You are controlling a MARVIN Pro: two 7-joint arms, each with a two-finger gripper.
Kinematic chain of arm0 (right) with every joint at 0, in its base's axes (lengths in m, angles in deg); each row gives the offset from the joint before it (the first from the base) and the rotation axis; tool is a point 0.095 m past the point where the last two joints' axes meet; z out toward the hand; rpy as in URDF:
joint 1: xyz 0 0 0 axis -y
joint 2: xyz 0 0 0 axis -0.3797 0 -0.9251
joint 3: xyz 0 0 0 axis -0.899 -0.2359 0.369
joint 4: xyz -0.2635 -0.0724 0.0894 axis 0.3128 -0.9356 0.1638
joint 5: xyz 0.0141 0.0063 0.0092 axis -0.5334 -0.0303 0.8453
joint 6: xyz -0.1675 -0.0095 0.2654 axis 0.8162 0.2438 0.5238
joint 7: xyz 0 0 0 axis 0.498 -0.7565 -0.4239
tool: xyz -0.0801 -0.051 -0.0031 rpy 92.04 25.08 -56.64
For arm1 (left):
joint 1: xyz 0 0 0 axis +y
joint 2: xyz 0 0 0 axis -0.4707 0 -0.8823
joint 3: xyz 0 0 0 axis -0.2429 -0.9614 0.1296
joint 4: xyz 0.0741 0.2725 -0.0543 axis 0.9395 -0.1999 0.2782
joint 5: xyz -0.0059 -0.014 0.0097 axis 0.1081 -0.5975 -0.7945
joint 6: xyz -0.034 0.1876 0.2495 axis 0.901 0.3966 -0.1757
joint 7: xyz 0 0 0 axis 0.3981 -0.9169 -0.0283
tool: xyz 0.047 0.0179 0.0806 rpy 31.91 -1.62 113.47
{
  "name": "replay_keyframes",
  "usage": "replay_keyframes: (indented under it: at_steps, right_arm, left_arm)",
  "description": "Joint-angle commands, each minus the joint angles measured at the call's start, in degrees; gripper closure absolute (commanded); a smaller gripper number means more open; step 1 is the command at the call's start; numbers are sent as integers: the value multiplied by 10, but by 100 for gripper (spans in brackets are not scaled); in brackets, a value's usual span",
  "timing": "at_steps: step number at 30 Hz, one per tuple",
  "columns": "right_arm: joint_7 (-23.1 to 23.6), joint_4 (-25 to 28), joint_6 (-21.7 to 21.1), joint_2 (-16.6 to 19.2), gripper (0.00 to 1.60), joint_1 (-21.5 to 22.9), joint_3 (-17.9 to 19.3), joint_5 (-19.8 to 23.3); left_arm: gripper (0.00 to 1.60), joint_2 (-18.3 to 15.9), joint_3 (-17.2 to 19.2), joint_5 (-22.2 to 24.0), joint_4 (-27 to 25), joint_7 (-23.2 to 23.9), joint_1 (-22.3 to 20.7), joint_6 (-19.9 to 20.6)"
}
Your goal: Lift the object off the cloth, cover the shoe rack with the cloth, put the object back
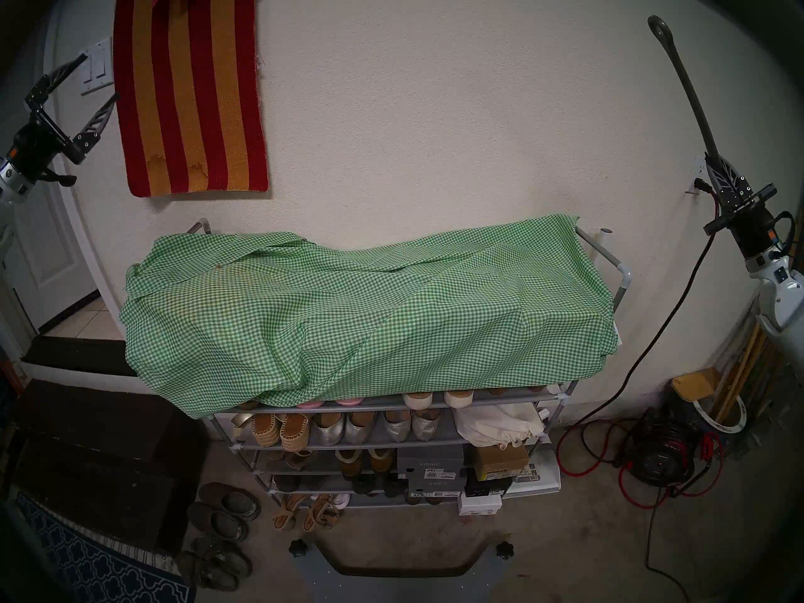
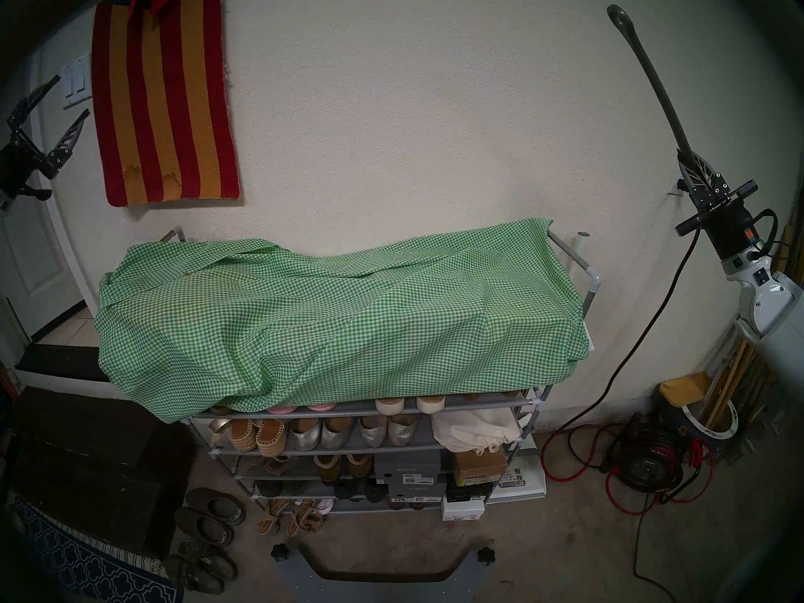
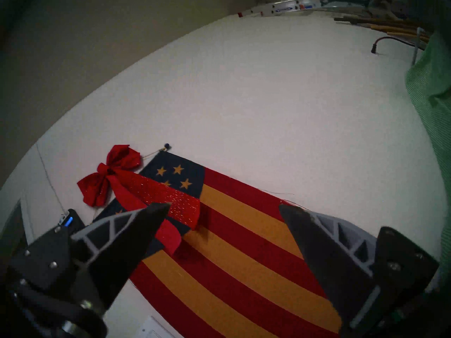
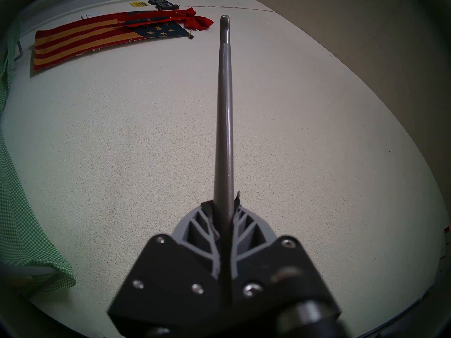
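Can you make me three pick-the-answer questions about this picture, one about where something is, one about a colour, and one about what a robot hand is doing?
1. Where does the checked cloth lie?
A. Draped over the top of the shoe rack
B. On the floor
C. Hung on the wall

2. What colours are the cloth's checks?
A. Blue and yellow
B. Green and white
C. Red and orange

3. What is the right gripper doing?
A. Standing open and empty
B. Pinching the cloth
C. Shut on the grey shoehorn, which points up

Answers:
1 A, the cloth hides the rack's top tier, with shoes showing on the shelves below.
2 B, small green and white squares cover it.
3 C, the right wrist view shows both fingers clamped on the shoehorn's shaft; the left gripper is the open, empty one.
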Motion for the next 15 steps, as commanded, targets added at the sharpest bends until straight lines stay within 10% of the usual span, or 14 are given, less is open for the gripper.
replay_keyframes:
  at_steps: [1, 15]
  right_arm:
    - [-4, 0, 0, 2, 160, 0, 4, -1]
    - [-10, 1, 0, 2, 160, -4, 6, -7]
  left_arm:
    - [0, 1, 17, 48, -8, -14, -11, 5]
    - [0, 1, 31, 137, -25, -35, -13, 12]
